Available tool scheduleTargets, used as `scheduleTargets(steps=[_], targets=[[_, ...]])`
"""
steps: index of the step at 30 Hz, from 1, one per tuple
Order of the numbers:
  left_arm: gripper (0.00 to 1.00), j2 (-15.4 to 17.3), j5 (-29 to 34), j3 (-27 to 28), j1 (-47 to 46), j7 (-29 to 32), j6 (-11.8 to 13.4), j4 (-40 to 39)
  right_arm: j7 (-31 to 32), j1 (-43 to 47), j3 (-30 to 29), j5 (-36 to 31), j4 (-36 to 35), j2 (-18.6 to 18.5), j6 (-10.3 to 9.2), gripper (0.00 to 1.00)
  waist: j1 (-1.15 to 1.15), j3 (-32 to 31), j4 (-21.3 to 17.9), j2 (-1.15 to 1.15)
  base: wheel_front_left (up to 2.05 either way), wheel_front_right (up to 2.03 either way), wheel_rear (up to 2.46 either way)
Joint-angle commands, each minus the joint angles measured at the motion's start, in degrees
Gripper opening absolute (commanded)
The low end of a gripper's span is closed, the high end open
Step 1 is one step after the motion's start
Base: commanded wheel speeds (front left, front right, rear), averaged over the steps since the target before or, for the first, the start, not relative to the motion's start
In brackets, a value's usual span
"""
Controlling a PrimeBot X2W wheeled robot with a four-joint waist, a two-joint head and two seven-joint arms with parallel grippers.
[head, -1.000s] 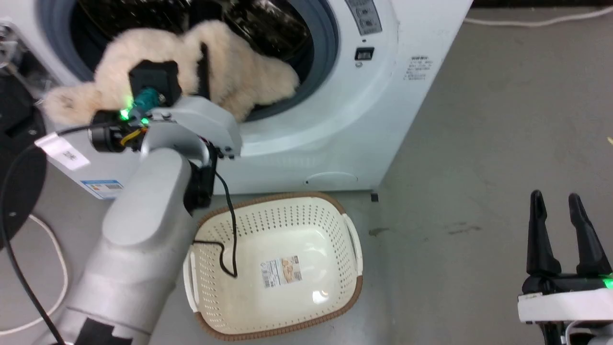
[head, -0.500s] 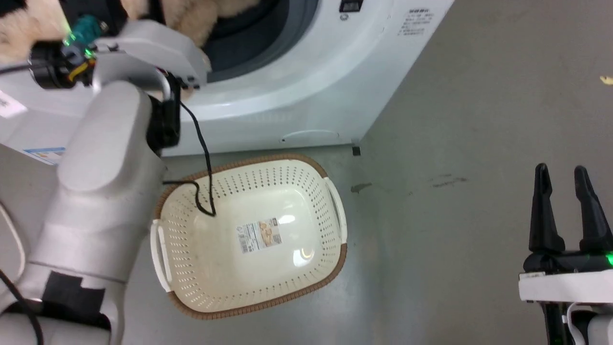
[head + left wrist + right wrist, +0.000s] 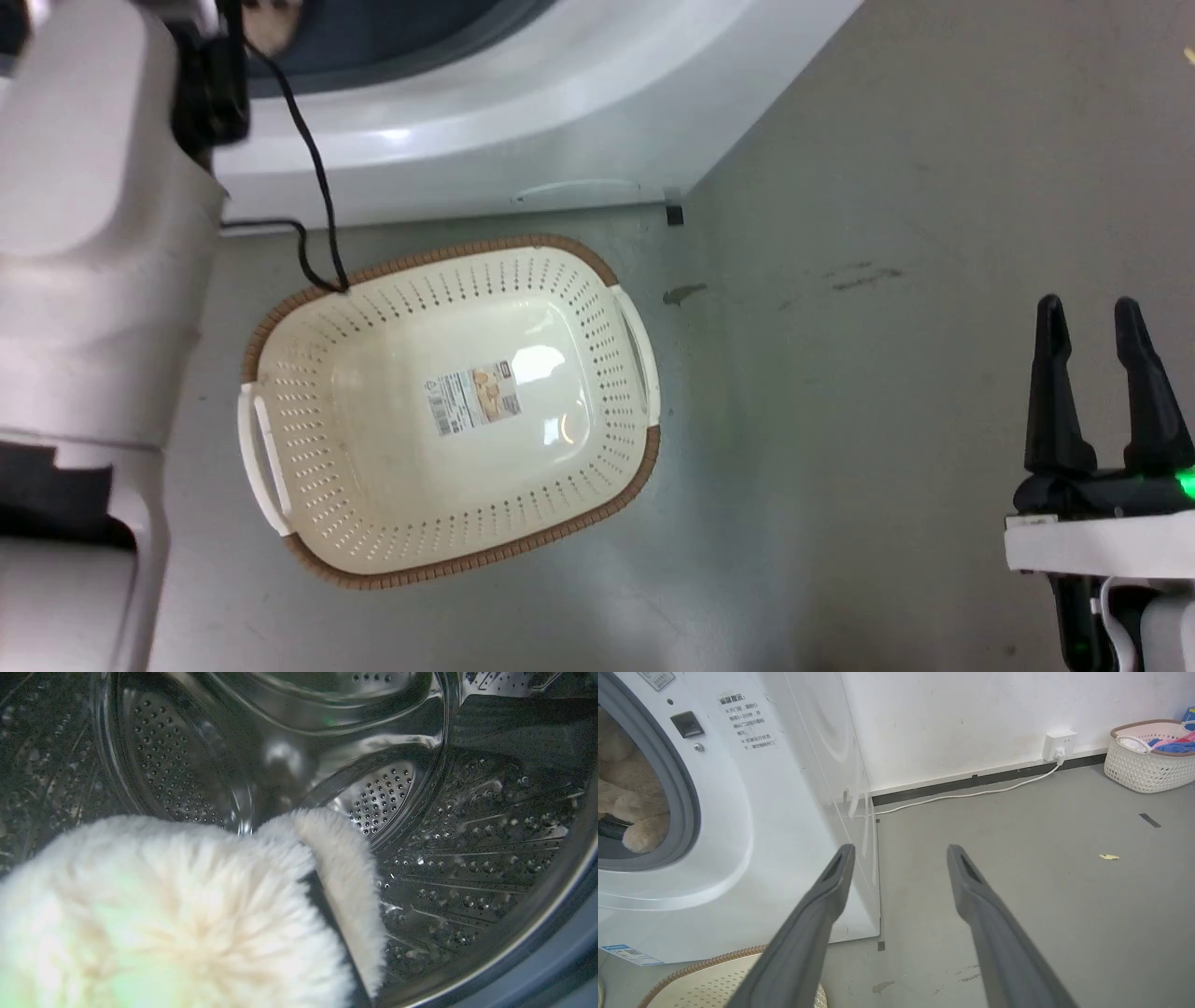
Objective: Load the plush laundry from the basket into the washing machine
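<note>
Basket point(image 3: 392, 485) rim near washing machine point(image 3: 523, 140) front

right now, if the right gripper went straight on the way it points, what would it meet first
Nothing close: the open right gripper points past the washing machine's side corner at grey floor, with a white cable and the wall beyond. Depth is unclear.
</note>
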Motion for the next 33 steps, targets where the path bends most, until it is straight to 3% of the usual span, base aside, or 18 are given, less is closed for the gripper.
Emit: scheduleTargets(steps=[1, 22, 33], targets=[[0.00, 0.4, 0.4, 0.0, -1.6, -0.2, -0.1, 0.0, -0.5, -1.2, 0.1, 0.2, -0.4, -0.1, 0.05, 1.00, -0.01, 1.3, -0.4, 0.00, 0.00, 0.00, 0.00], [0.00, 4.2, 2.8, -0.4, -18.1, 0.8, -0.3, 1.3, -1.3, -0.6, 1.6, 1.1, -1.0, -0.1, 0.05, 1.00, -0.01, 10.4, -3.9, 0.00, 0.00, 0.00, 0.00], [0.00, 6.4, 3.3, -0.9, -21.9, 2.5, -0.3, 3.3, -1.6, -0.8, 2.2, 2.1, -1.4, -0.1, 0.05, 1.00, -0.01, 13.6, -5.5, 0.00, 0.00, 0.00, 0.00]])
